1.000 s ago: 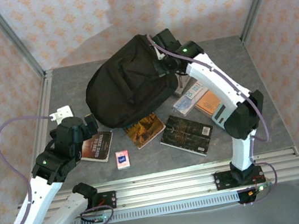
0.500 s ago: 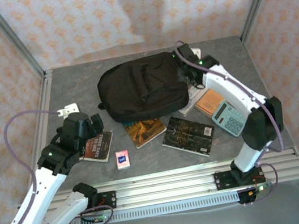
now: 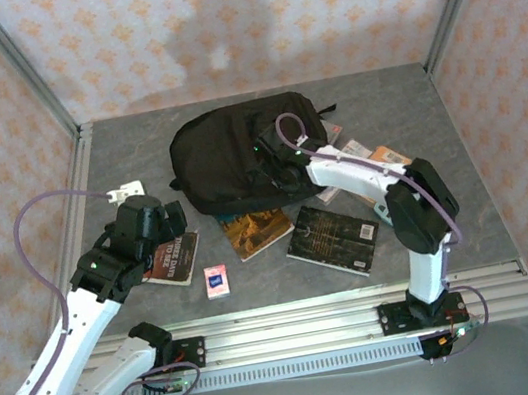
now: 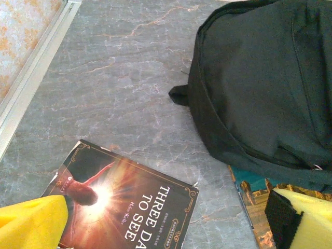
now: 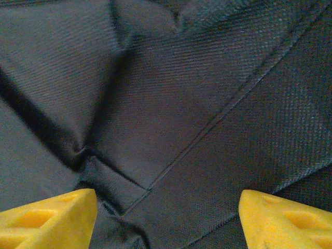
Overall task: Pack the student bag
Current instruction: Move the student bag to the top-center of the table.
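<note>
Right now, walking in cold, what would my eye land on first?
The big black student bag lies flat at the back middle of the grey table, with the right gripper open just above its fabric. In front of it several books lie scattered, and the left gripper hangs open over a dark red book.

Light falls soft and even from overhead, warm on the patterned wall [image 3: 244, 18], where a broad grey shadow smudges the middle. From above, the student bag [image 3: 236, 151] reads as near-featureless black. In the right wrist view its weave is crisp, blurring leftward.
</note>
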Tool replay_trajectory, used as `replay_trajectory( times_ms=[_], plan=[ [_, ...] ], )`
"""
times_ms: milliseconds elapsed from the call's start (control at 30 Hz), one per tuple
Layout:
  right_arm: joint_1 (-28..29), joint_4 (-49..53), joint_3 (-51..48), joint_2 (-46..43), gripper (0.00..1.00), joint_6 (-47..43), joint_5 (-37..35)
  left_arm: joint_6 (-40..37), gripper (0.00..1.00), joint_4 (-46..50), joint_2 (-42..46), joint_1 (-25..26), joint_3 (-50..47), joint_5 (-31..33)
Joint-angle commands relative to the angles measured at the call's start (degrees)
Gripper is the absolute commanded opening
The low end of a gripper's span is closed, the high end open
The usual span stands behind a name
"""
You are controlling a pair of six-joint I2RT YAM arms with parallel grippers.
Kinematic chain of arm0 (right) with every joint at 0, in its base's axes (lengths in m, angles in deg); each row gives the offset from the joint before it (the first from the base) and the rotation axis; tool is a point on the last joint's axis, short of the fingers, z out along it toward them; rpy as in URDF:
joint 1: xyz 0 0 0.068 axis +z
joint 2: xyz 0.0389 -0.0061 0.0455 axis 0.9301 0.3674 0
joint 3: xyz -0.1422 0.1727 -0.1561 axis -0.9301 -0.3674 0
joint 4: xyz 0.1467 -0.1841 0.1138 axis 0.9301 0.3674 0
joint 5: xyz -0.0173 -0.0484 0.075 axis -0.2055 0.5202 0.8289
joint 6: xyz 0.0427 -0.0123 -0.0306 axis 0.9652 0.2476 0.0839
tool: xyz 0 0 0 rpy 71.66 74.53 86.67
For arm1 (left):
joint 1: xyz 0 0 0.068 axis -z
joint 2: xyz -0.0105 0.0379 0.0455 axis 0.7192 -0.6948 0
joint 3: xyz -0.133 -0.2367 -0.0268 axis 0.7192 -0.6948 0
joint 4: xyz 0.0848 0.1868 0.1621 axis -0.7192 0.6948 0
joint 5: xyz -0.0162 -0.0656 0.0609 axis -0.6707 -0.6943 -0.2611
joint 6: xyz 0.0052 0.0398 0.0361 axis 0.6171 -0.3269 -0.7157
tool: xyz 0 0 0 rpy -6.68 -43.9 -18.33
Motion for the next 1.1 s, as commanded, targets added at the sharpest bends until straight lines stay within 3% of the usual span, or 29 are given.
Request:
replay_trajectory(
  times_ms=[0, 167, 400, 500, 600, 667, 767, 867, 1067],
  plan=[
    [1.0, -5.3, -0.3, 3.1, 0.69, 8.1, 4.0, 1.4, 1.00, 0.5, 0.6, 0.1, 0.4, 0.5],
    [1.6, -3.4, -0.2, 4.0, 0.55, 7.8, 0.9, 2.3, 1.00, 0.8, 0.0, 0.1, 0.9, -0.6],
    [-1.1, 10.5, 5.9, -0.7, 0.51, -6.5, -14.7, 2.4, 0.99, 1.0, -0.7, 0.1, 0.9, -0.7],
    [-4.7, 16.5, 9.3, -1.5, 0.45, -11.4, -17.6, 2.5, 0.99, 1.1, -0.5, 0.1, 1.0, -0.6],
    [-6.4, 17.7, 8.1, -5.0, 0.39, -10.9, -17.0, 2.6, 0.99, 1.0, -0.2, 0.1, 0.8, -0.3],
    [-5.8, 12.7, 3.9, -8.3, 0.42, -8.0, -12.2, 2.5, 0.99, 0.8, -0.1, 0.1, 0.7, -0.2],
    [-3.7, 4.3, -1.7, -9.8, 0.61, 0.8, -3.2, 2.6, 0.99, 0.7, -0.5, 0.1, 0.9, -0.2],
    [-0.2, -2.2, -4.3, -8.8, 0.77, 7.9, -0.2, 2.7, 0.99, 0.8, -0.7, 0.1, 1.1, -0.3],
    [3.7, -9.0, -4.0, -2.6, 0.83, 16.7, 3.5, 2.8, 0.99, 1.0, 0.5, 0.1, 0.6, 0.2]
  ],
)
